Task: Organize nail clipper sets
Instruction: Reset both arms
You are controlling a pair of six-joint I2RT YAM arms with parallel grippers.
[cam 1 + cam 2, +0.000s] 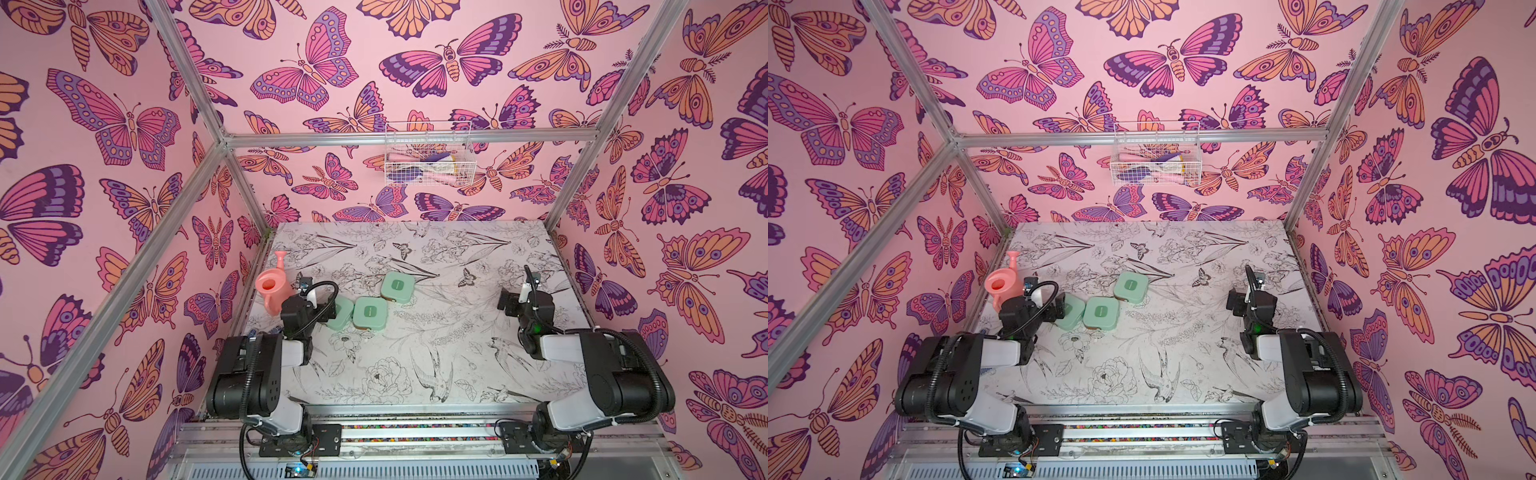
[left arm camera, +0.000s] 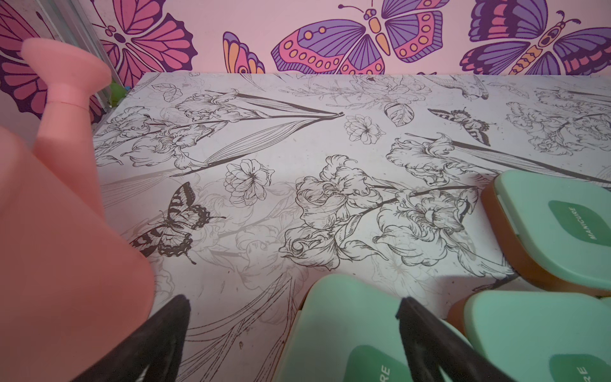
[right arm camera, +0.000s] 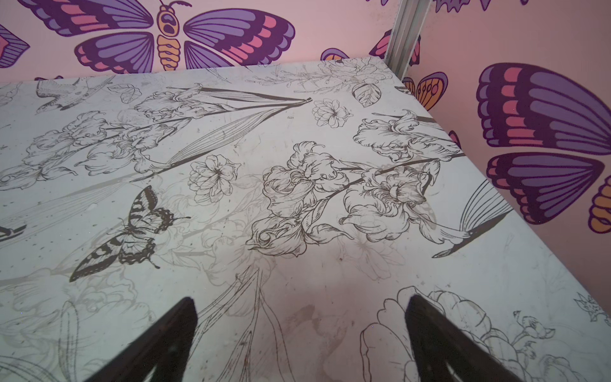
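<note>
Three mint cases sit shut on the table [image 1: 457,353], all on its left half. The left case [image 1: 345,320] and mid case [image 1: 370,313] lie side by side, edges touching or as good as; the far case [image 1: 397,286] sits just behind the mid one, nearly corner to corner, a shade further right. Each lid carries a darker green mark; in the left wrist view the one on the far case reads MANICURE; a tan band runs under the lids. The pink can [image 1: 272,291] stands upright by the left wall, spout pointing to the back.

The left gripper [image 2: 293,299] is down low between can and cases; its jaws are spread wide and there is nothing in them. One finger [image 2: 429,337] crosses over the left case's lid; the other points at bare table beside the can. Whether that finger touches the lid, I cannot tell. In both top views the arm hides part of the left case.

Over on the right, the right gripper [image 3: 301,297] hangs above bare table, well apart from the cases, jaws likewise wide and empty. Up on the back wall, a white wire basket [image 1: 428,158] holds odds and ends, too small to make out.
</note>
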